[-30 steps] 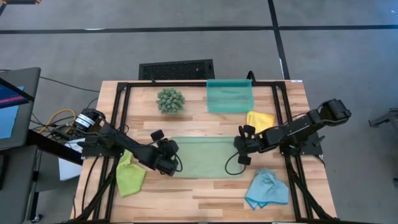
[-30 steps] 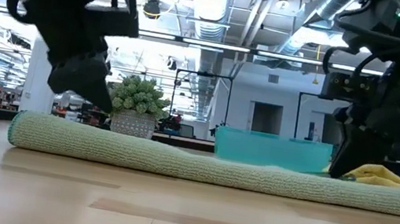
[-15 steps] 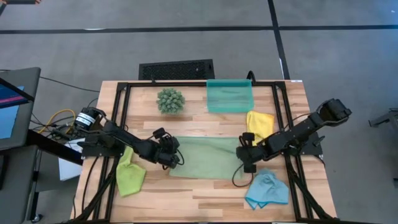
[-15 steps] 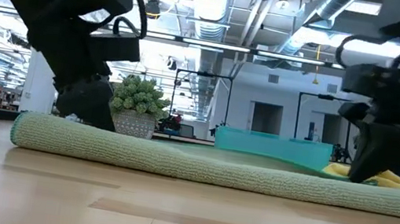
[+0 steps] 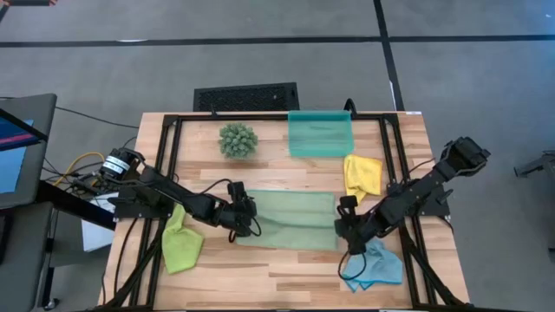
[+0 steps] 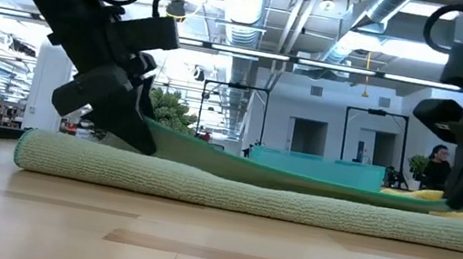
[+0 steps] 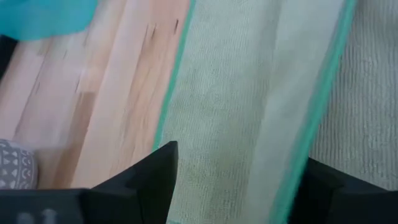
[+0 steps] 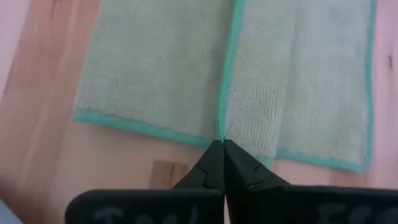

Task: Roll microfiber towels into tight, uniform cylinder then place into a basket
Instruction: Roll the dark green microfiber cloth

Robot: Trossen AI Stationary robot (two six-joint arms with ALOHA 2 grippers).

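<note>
Light blue towel (image 5: 373, 265) lies crumpled nearest us at the right, lime green towel (image 5: 180, 243) at the left. Between them we see the sage green towel (image 5: 290, 218) folded flat mid-table: our right gripper (image 5: 345, 231) pinches its right edge shut, our left gripper (image 5: 245, 221) stands spread over its left edge. Farther off lie the yellow towel (image 5: 362, 172) and the basket (image 5: 320, 133).

Grey floor (image 5: 260, 61) crossed by dark lines surrounds the wooden table (image 5: 286, 269). Beyond it, a bright hall: silver ducts (image 6: 250, 4) overhead, white walls (image 6: 324, 125), a person (image 6: 437, 165) far back.
</note>
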